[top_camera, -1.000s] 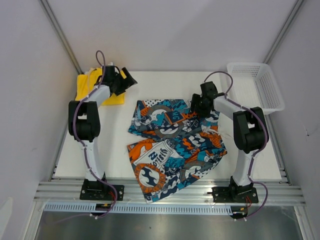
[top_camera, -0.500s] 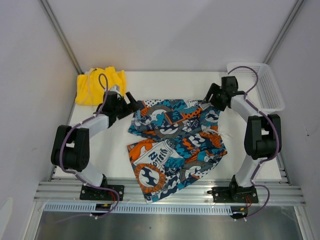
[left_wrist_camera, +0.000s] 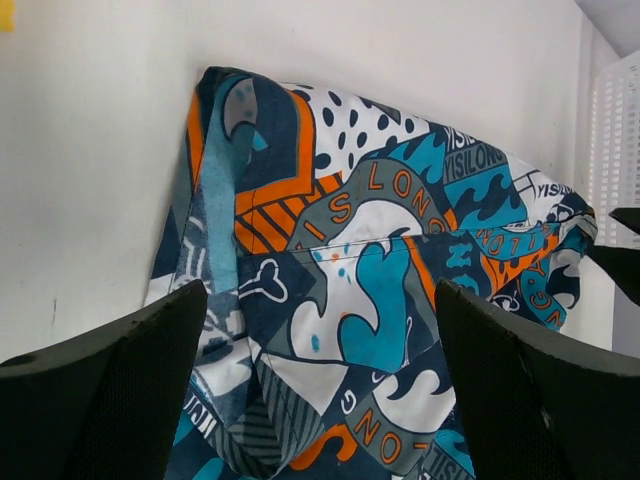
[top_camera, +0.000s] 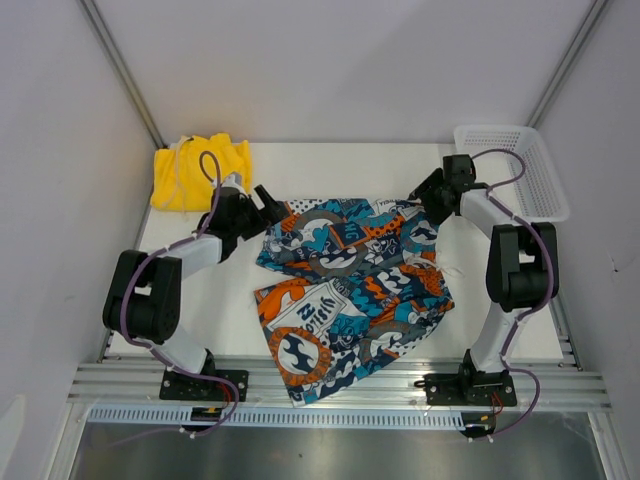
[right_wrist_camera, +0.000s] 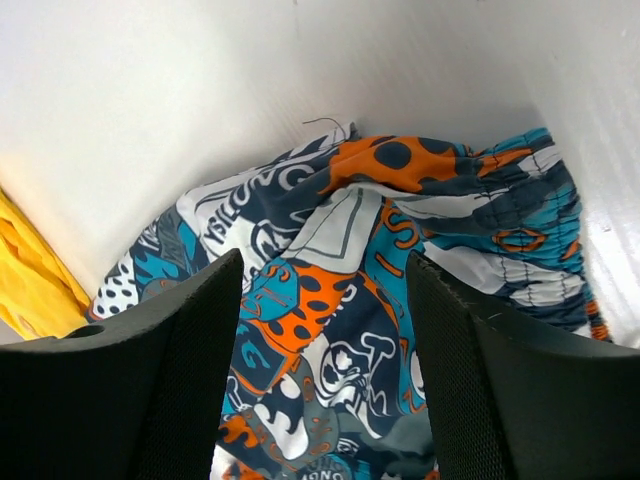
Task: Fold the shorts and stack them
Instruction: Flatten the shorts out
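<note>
The printed shorts (top_camera: pixel 350 285) lie spread on the white table (top_camera: pixel 230 310), teal-blue, orange, black and white. My left gripper (top_camera: pixel 266 207) is open at their far left corner, jaws wide over the cloth (left_wrist_camera: pixel 330 280). My right gripper (top_camera: pixel 428 192) is partly open at their far right corner, jaws over the cloth (right_wrist_camera: pixel 330 330). Neither holds anything. The yellow shorts (top_camera: pixel 190 170) lie crumpled at the far left corner of the table; a strip shows in the right wrist view (right_wrist_camera: pixel 30 275).
A white mesh basket (top_camera: pixel 520 180) stands at the far right, its side showing in the left wrist view (left_wrist_camera: pixel 612 130). Grey walls close in on the table's left, back and right. The metal rail (top_camera: pixel 340 385) runs along the near edge.
My left gripper has come off the yellow shorts, down and right to the print shorts' far left corner. My right gripper moved up and right to their far right corner.
</note>
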Robot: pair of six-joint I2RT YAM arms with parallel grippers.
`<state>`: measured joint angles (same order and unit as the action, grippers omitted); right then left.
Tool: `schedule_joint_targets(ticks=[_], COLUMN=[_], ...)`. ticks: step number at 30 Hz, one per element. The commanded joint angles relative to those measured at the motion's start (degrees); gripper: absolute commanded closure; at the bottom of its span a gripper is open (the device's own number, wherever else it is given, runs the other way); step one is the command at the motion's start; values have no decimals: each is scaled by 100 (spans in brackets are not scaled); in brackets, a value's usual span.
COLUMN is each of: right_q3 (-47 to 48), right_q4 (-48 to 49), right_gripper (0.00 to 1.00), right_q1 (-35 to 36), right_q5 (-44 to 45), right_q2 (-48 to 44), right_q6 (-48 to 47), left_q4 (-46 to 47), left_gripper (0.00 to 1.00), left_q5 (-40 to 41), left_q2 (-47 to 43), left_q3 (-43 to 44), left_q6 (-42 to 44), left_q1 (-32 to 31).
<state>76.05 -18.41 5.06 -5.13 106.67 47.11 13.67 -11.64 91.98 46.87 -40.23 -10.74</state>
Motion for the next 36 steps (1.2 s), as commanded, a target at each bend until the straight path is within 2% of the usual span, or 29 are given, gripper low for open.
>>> schedule_joint_targets(ticks=[1,8,10,11,12,14,18,24,30,36], right_q3=[287,217,305,340,366,358,358,7,-178,-143], right_q4=[-198,127,215,242,259,382,479,874,1243,1367], right_gripper=[33,36,40,44,59,72,100,100,100,100], right_q1=[65,109,109,109,109,109,100,162,180,171], right_q5=[144,143,144,126,143,117,47,20,-129,-427], right_q2=[248,591,757,793,837,864,864,531,433,512], right_q6=[614,1195,1257,1257,1257,1230,1098,1010,923,878], left_q4=[294,224,224,189,154,22,-216,-216,-391,-163], left_gripper=[4,4,4,4,4,5,14,23,24,26], left_q5=[127,258,250,250,259,215,66,-101,-120,-23], left_q2=[4,48,83,135,162,284,513,916,1471,1849], left_q3=[15,103,155,164,295,392,735,973,1552,1676], left_q6=[-20,59,146,182,286,419,814,1017,1052,1078], left_q1=[-68,-156,-182,-200,-200,-226,-297,-332,-350,-350])
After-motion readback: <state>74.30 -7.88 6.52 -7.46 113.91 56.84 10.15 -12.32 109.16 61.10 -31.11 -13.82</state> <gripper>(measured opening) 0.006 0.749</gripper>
